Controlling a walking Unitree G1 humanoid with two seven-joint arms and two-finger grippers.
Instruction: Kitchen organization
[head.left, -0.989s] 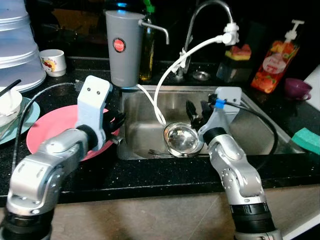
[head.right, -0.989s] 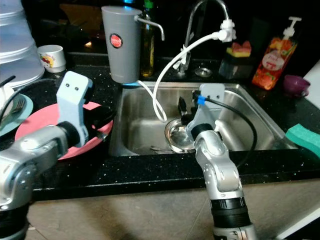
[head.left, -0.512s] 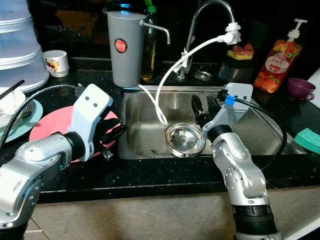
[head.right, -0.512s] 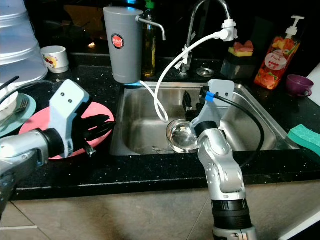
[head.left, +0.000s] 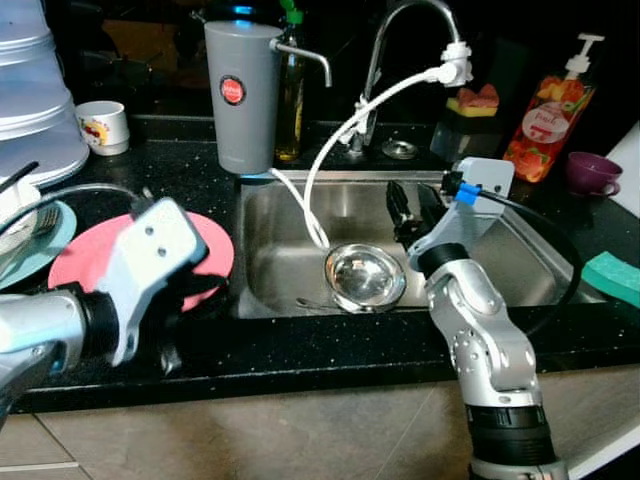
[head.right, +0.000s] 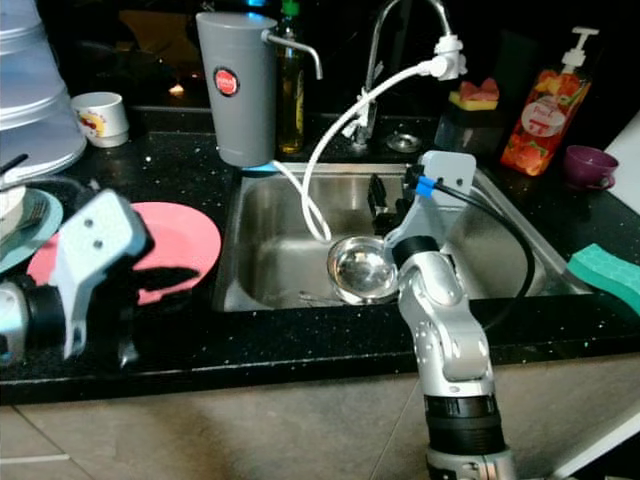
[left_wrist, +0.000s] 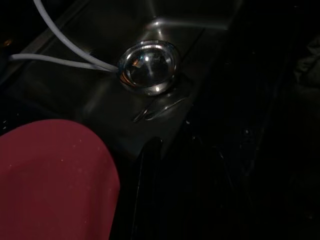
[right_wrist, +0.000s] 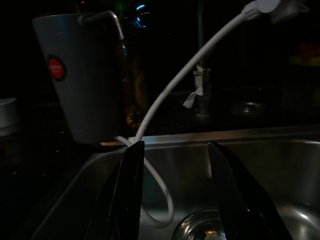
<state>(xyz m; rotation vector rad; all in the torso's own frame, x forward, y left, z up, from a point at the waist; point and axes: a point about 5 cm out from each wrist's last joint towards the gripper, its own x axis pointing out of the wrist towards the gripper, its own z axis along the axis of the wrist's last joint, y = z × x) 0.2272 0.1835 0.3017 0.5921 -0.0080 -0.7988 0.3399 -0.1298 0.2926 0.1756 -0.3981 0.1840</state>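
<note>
In the steel sink (head.left: 520, 255) a bowl (head.left: 365, 277) sits below the right gripper (head.left: 417, 213), fingers apart; left gripper's (left_wrist: 172, 200) fingers too dark to tell

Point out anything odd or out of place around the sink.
A white hose runs from the faucet tip down into the sink, ending beside the steel bowl. A spoon-like utensil lies loose beside the bowl. Nothing looks spilled or broken.

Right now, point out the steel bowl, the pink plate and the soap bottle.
steel bowl (head.left: 364, 277): left eye view, middle of its shiny inside.
pink plate (head.right: 185, 237): right eye view, bare right part of its face.
soap bottle (head.left: 544, 125): left eye view, on the label.
</note>
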